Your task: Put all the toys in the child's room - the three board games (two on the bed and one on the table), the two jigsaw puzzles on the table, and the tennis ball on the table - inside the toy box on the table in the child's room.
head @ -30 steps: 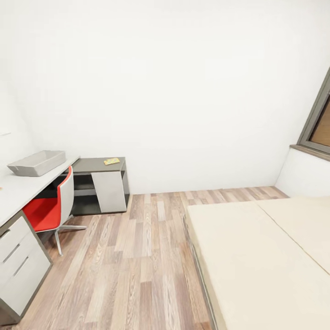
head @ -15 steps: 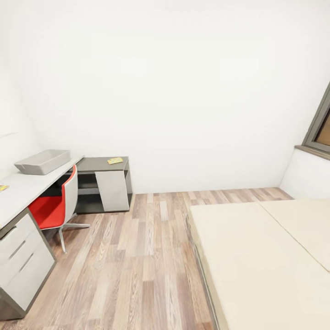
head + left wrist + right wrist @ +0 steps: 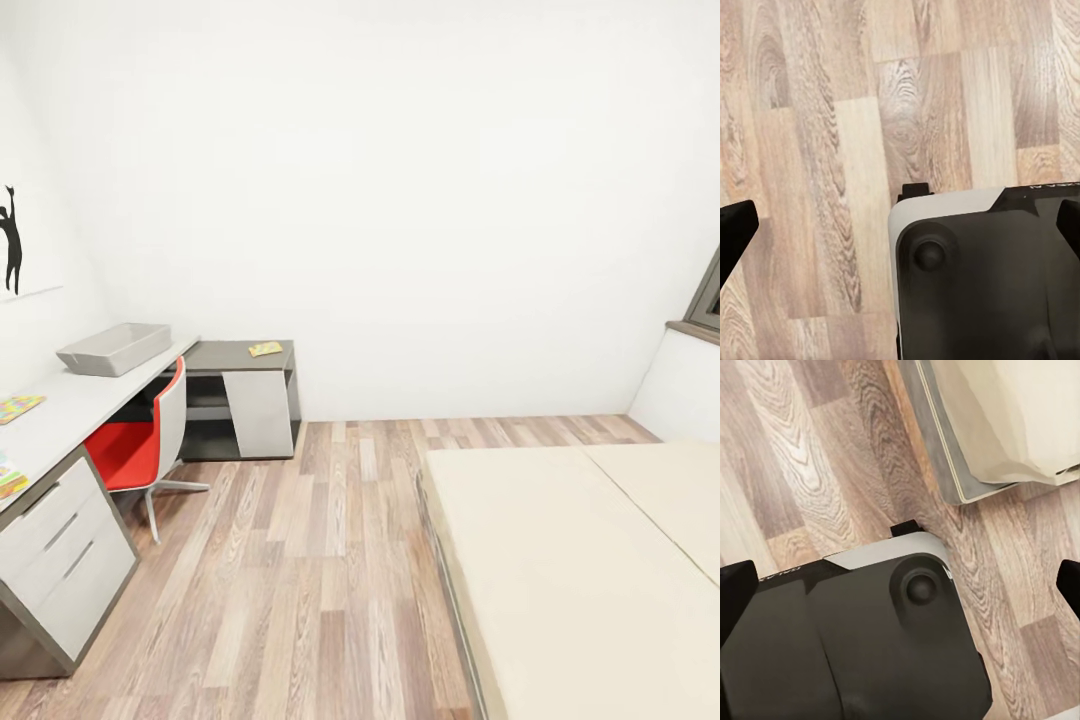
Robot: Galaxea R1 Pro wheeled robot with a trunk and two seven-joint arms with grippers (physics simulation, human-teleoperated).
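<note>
The pale grey toy box [image 3: 115, 348] stands at the far end of the long table [image 3: 70, 405] on the left. A flat piece with yellow, red and green patches, probably a jigsaw puzzle [image 3: 18, 407], lies on the tabletop nearer me. Another colourful flat toy [image 3: 8, 478] is cut off by the picture's left edge. A small yellowish flat box [image 3: 265, 348] rests on the dark side desk [image 3: 235, 356]. The cream bed [image 3: 580, 560] fills the right, with a bare top where I see it. My left gripper [image 3: 902, 225] and right gripper [image 3: 902, 581] hang open over the floor, holding nothing.
A red and white swivel chair [image 3: 140, 440] is tucked under the table. Drawers [image 3: 60, 555] close the table's near end. Wood-plank floor [image 3: 320, 560] runs between table and bed. The bed's corner [image 3: 1005, 427] lies beside my right arm. A window [image 3: 708, 300] is at the right.
The whole head view has swung left: a black silhouette picture and the colourful toys on the near tabletop have come into sight, and the window has slid toward the right edge.
</note>
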